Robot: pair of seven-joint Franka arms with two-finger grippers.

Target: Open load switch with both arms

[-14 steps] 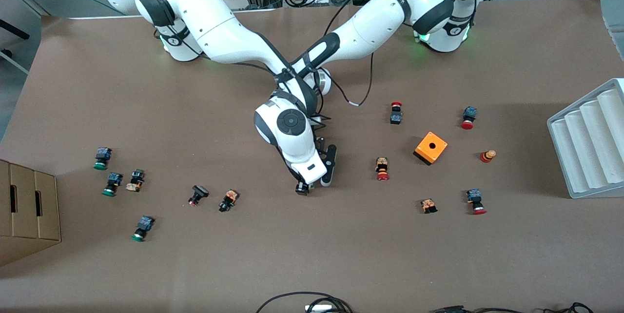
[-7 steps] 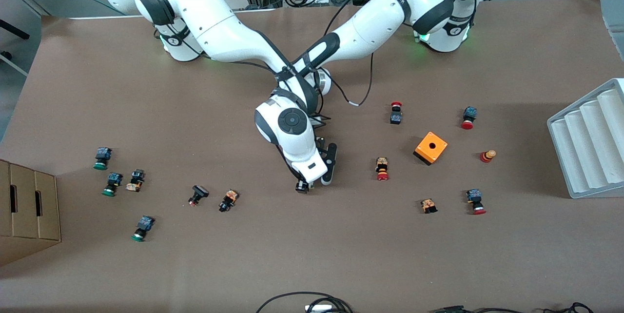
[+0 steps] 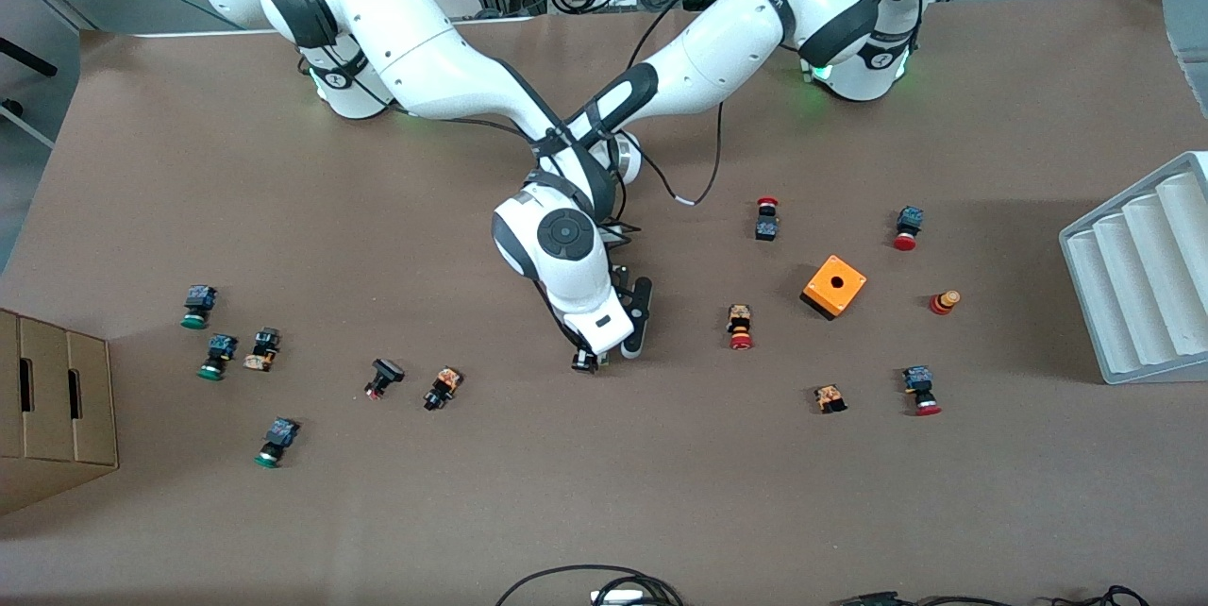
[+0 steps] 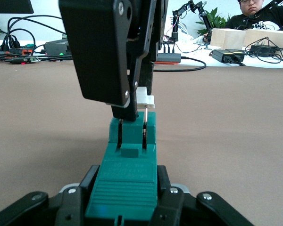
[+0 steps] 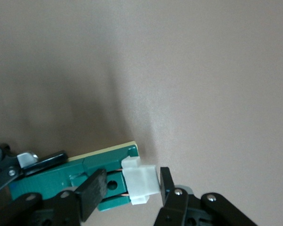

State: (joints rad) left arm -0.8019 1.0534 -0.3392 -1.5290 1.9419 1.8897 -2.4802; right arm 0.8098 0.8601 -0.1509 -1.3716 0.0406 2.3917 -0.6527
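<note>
Front view, read as a clock dial centred on the two hands that meet over the middle of the brown paper-covered desk [image 3: 661, 493]: nearest the camera, a small green-capped push button [image 3: 442, 387] lies at about eight o'clock. A red-capped push button [image 3: 740, 327] sits at three o'clock. An orange box with a round hole [image 3: 834, 286] lies between two and three, well apart from the hands.

The narrow green rectangular plastic load switch [image 4: 132, 136] is held level, low over the desk's centre. I cannot tell whether it touches the paper.

In the left wrist view, the left hand [image 4: 127, 181] is clenched on the switch's body, with a finger on each long flank.

In the right wrist view, the right hand [image 5: 132, 187] comes down on the switch's other end. Its fingers [image 5: 95, 190] straddle the small white plastic piece [image 5: 140, 184]. One finger is close against the piece and the other stands a little off, so it is not yet gripped.

The switch looks light, rigid and smooth-sided, so it could twist in a loose hold. The broad flanks give the steadier purchase. The white piece is small and sits on thin coppery pins, which are probably fragile. It should be taken squarely on its flat sides and drawn straight along the body's axis, not levered.
</note>
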